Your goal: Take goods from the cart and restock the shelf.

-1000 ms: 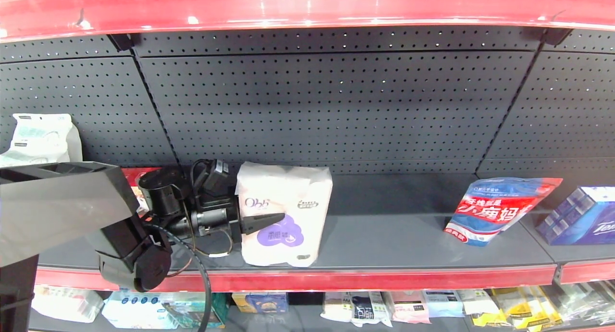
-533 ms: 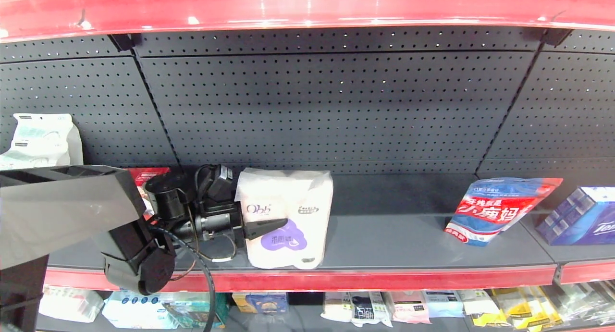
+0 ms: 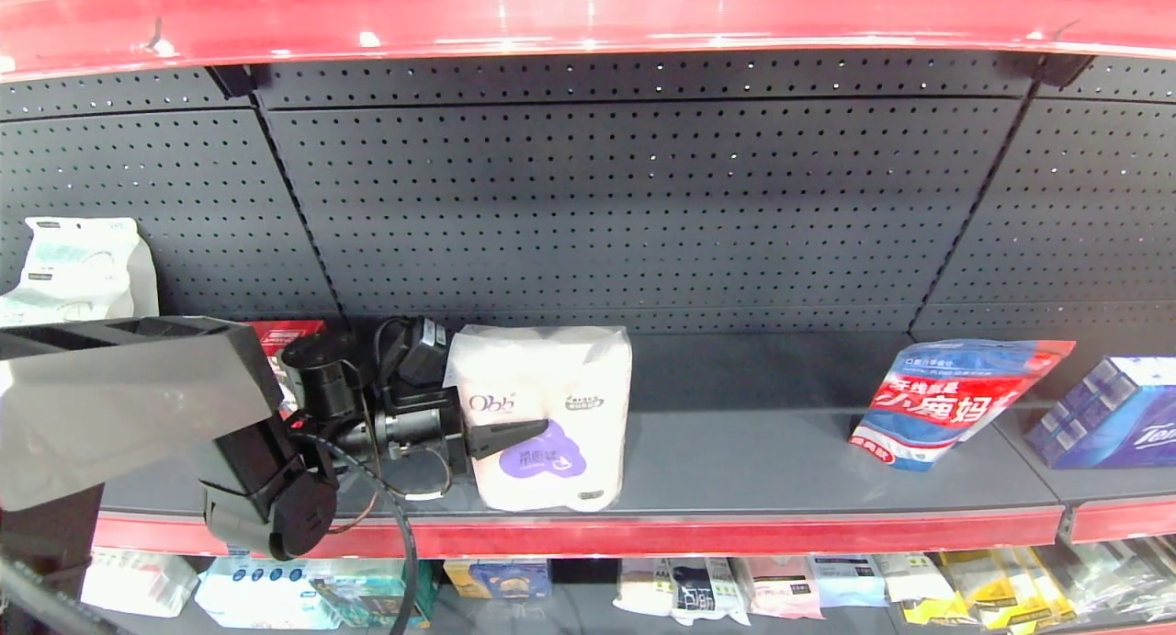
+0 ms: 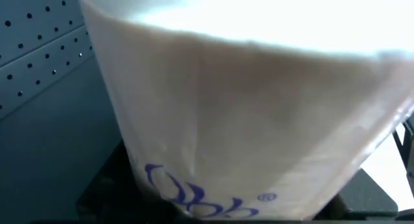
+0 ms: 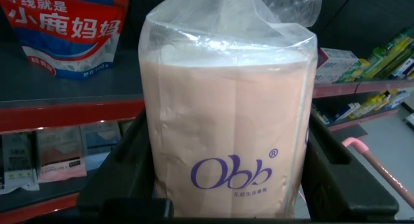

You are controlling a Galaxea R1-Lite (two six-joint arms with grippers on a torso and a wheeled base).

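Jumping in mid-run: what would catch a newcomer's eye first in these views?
First, the white plastic-wrapped roll pack with purple print, upright at the front left of the grey shelf with the red edge and clamped in the left pincer. Next, a second matching roll pack gripped in the right pincer, and the blue and red pouch tilted at the shelf's right.

Bright overhead light — glare on red shelf lip [image 3: 588,15]; left wrist view blurred.
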